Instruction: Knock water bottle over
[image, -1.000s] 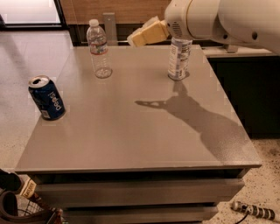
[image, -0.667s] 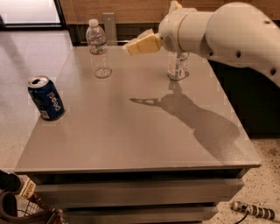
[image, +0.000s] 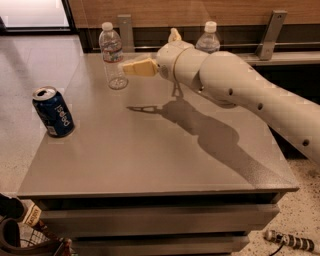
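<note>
My gripper (image: 131, 68) hangs near the table's (image: 150, 165) far edge, just beside the upright water bottle (image: 113, 56) by the far-left corner. It's released, not clenched. A can (image: 53, 112) stands at the left edge.

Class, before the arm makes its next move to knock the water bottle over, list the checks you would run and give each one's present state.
1. Water bottle upright, not yet knocked: ok.
2. Tool level with the bottle's middle, close on its picture-right side: ok.
3. Tool touching the bottle: cannot tell.
4. Blue can well apart from the bottle, nearer the front: ok.
5. Other bottle behind the arm, away from the tool's tip: ok.
</note>
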